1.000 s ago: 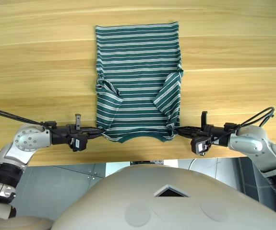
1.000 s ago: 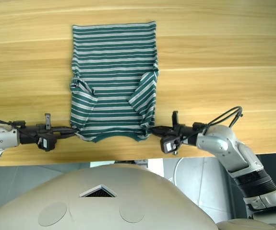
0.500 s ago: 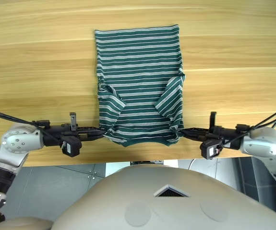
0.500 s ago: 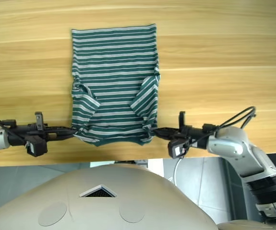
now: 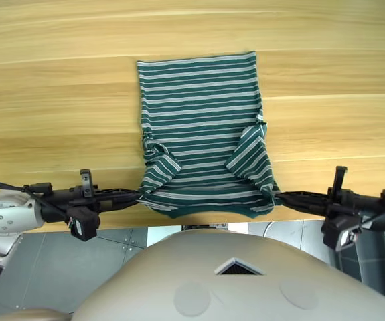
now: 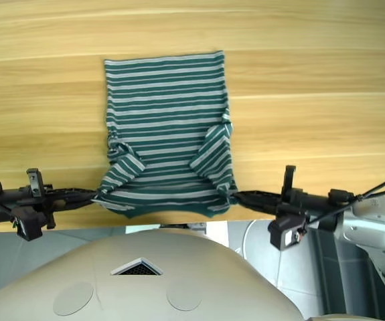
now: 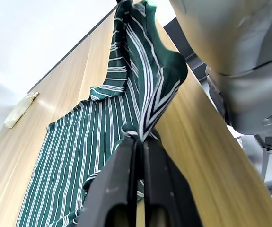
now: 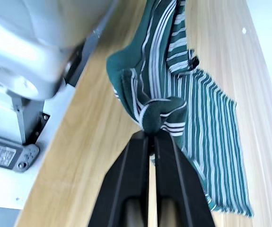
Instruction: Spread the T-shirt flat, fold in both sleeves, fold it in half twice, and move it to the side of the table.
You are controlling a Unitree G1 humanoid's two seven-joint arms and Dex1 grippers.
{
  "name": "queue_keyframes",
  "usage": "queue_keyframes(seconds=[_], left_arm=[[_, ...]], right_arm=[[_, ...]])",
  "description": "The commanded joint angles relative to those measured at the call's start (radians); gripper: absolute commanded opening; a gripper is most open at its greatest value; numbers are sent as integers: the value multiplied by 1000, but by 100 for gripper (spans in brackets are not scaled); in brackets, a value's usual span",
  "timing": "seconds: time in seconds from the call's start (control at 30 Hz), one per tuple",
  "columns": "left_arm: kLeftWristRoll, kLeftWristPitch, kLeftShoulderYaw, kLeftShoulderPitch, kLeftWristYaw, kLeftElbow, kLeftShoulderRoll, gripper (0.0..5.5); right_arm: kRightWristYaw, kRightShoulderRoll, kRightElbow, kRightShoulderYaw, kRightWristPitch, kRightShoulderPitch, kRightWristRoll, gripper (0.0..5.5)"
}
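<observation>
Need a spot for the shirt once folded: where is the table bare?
Bare wooden table flanks the green-and-white striped T-shirt left and right, and beyond its far hem. Crowded at the near edge, where left claw and right claw grip its corners.

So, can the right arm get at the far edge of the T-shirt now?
Probably not right away: the right end effector is shut on a near corner of the T-shirt. Nothing lies on the cloth between, though.

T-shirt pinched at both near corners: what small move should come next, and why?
Probably lift the near edge and carry it toward the far hem: both sleeves lie folded in, and the left gripper and right gripper are shut on the T-shirt's near corners.
</observation>
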State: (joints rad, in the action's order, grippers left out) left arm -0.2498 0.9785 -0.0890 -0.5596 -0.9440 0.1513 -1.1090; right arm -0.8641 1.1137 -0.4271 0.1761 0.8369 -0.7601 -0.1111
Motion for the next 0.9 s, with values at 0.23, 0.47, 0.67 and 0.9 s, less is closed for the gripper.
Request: queue_keyframes(seconds=[0.23, 0.47, 0.67, 0.9], left_arm=[[-17, -100, -25, 71, 10, 12, 67, 0], [16, -228, -17, 356, 63, -174, 233, 0], [63, -256, -40, 595, 44, -346, 331, 0], [160, -272, -111, 951, -26, -732, 472, 0]], right_arm=[[-60, 2, -25, -22, -69, 70, -38, 0], [17, -144, 53, -196, -421, 504, 88, 0], [83, -290, 208, -303, -619, 803, 234, 0], [177, -421, 484, -412, -704, 1043, 422, 0]])
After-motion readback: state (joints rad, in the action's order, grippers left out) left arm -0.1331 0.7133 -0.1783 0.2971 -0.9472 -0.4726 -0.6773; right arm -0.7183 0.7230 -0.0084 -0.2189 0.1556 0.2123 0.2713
